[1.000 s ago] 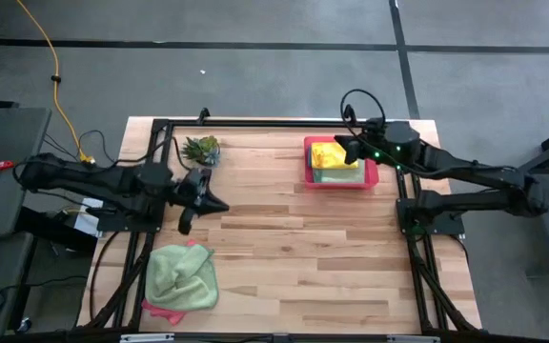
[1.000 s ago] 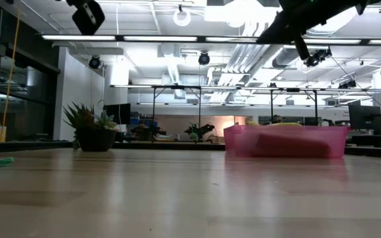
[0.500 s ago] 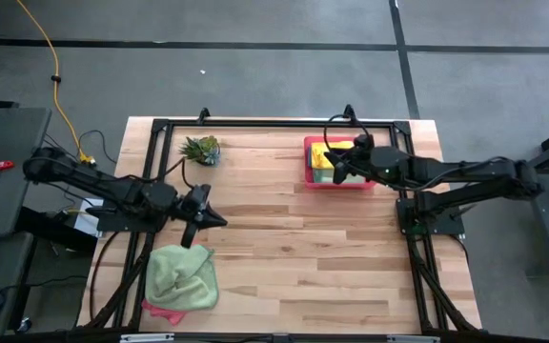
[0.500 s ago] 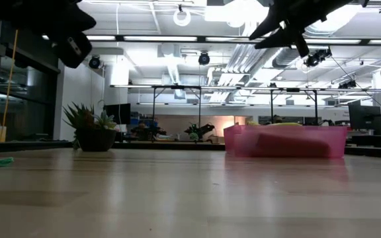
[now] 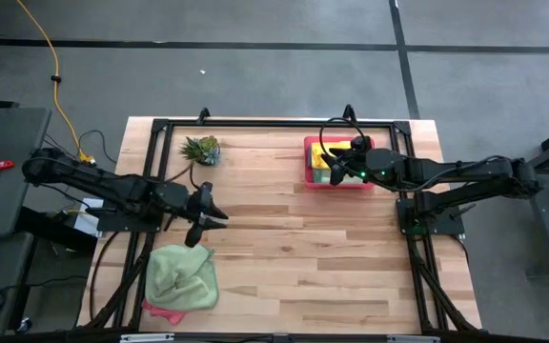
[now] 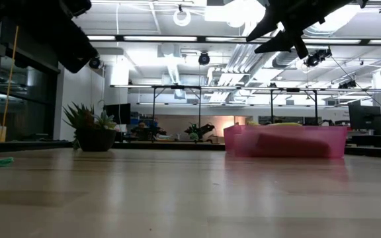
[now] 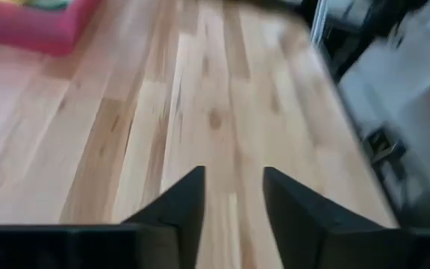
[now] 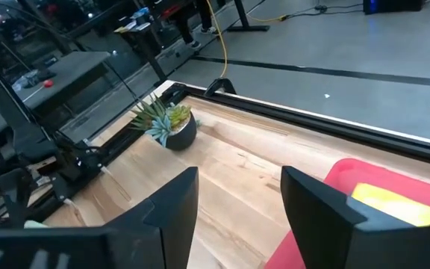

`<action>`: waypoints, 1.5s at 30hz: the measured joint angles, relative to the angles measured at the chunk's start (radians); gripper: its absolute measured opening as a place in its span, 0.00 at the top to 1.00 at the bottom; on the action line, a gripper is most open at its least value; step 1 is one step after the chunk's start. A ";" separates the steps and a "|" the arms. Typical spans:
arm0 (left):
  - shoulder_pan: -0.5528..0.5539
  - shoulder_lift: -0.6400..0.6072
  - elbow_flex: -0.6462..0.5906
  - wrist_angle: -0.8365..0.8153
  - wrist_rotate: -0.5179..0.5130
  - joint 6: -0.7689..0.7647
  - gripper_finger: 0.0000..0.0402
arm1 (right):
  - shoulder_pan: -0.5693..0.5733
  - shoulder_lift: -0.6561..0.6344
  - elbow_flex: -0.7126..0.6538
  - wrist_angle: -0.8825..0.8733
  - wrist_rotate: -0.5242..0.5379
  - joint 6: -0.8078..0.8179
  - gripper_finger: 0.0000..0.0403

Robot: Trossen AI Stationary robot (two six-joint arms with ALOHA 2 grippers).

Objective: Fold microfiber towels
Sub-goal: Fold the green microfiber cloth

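1. I see a plant [image 5: 202, 149] at the table's [image 5: 294, 248] far left corner, and a yellow cable [image 5: 57, 76] on the floor beyond; nothing blocks either arm.
2. The pink tray [image 5: 339, 177] at far right holds a yellow, a pale green and a blue towel [image 5: 322, 158].
3. Green towel [image 5: 183, 276] lies heaped on a pink towel [image 5: 165, 312] at near left.
4. Left gripper [image 5: 215, 215] hangs just beyond that heap, fingers parted, empty.
5. Right gripper [image 5: 335, 164] is over the tray, fingers parted, empty.
6. No readable writing.

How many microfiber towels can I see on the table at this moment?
5 are visible. A light green towel lies at the near left corner on a pink towel that peeks out beneath it. A yellow, a pale green and a blue towel sit in the pink tray at the far right. Others may be hidden.
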 joint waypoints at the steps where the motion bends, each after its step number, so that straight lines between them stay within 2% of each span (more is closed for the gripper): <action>1: -0.004 0.027 0.031 -0.045 0.000 0.017 0.66 | 0.000 0.000 0.000 0.000 0.000 -0.003 0.54; 6: -0.022 0.195 0.180 -0.225 0.000 0.051 0.52 | 0.000 0.000 0.000 0.000 -0.003 -0.008 0.54; 10: -0.052 0.329 0.263 -0.346 0.000 0.043 0.47 | 0.000 0.000 0.000 -0.022 -0.006 -0.002 0.54; 15: -0.091 0.462 0.281 -0.369 -0.004 -0.168 0.47 | 0.000 0.000 0.000 -0.055 0.004 0.024 0.54; 25: -0.197 0.654 0.282 -0.409 0.004 -0.531 0.52 | 0.000 0.000 0.000 -0.152 0.008 -0.026 0.54; 29: -0.242 0.685 0.282 -0.427 -0.049 -0.541 0.56 | 0.000 0.000 0.000 -0.203 0.017 -0.026 0.54; 40: -0.361 0.750 0.286 -0.468 -0.090 -0.554 0.64 | 0.000 0.000 0.000 -0.222 0.060 -0.026 0.54; 45: -0.371 0.788 0.290 -0.461 -0.119 -0.570 0.75 | 0.000 0.000 0.000 -0.225 0.060 -0.018 0.54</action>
